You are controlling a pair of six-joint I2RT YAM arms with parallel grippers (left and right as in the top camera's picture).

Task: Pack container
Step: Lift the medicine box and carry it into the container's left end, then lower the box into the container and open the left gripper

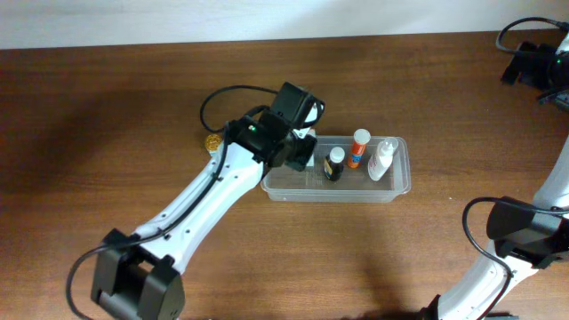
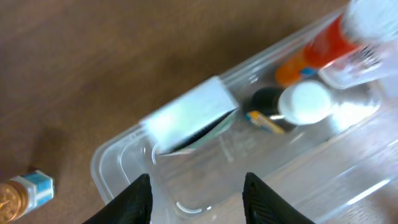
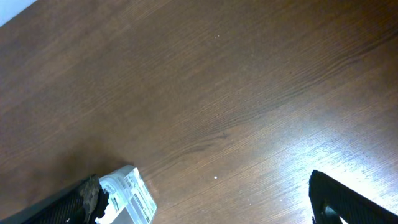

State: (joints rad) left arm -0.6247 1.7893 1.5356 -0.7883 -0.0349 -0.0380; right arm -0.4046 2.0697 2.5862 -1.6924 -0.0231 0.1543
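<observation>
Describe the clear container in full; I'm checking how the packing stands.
The container is a shallow, clear plastic rectangular tub with rounded corners and a rim, resting flat on the wooden table. It holds a white-capped dark bottle, an orange bottle and a white bottle; a blurred pale box seems to lie at its left end, below the left gripper, whose jaws are open.
</observation>
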